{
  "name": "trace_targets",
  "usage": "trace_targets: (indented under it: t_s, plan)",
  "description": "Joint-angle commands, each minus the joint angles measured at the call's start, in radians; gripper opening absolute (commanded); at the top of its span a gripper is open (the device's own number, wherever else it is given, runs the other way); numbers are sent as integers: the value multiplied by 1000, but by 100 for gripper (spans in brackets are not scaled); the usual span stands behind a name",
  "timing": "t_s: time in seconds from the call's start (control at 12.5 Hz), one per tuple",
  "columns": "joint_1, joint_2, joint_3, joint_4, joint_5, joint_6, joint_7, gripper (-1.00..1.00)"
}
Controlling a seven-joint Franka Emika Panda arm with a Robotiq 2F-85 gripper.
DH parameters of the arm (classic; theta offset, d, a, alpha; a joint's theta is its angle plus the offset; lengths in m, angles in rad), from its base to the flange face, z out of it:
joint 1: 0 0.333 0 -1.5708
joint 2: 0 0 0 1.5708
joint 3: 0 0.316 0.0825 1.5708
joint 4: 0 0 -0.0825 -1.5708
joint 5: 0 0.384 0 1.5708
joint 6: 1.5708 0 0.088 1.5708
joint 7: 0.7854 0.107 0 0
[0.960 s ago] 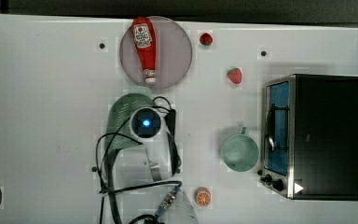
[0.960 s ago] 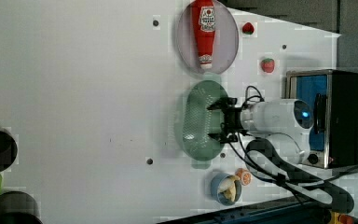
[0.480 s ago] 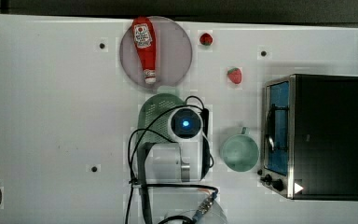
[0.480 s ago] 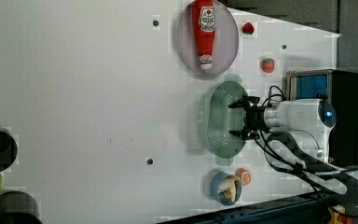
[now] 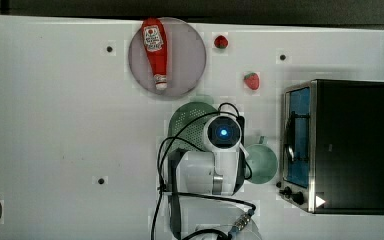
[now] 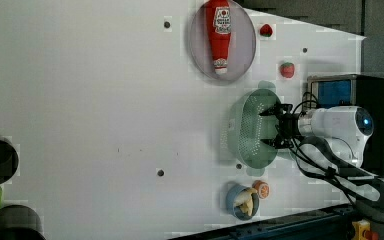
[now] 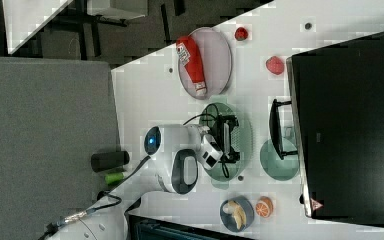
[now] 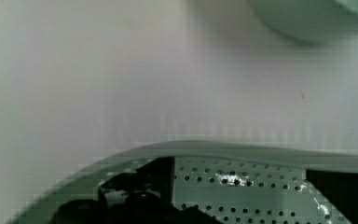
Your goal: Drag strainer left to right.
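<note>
With its fingers spread inside the strainer, the gripper seems mid-drag — the strainer lies between the grey plate and the green cup. Next: slow down before it bumps the cup.

Ketchup bottle on grey plate

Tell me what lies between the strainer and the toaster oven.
In the top view, the mint-green cup stands between the strainer and the toaster oven, partly under the arm.
</note>
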Motion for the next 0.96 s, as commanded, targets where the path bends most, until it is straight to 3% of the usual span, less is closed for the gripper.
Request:
trace_targets:
  t_s: [0.08,0.32,0.56,0.8,0.96]
  plan:
    - [10,-12,-49,-1,16,13,-70,100]
    - [12,-24,-44,3,15,8,-121,100]
    - [12,-115,8,6,16,-61,-313,100]
    - [12,-268,35,43,18,-233,-528,100]
    - [12,-377,37,110,23,-436,-623,100]
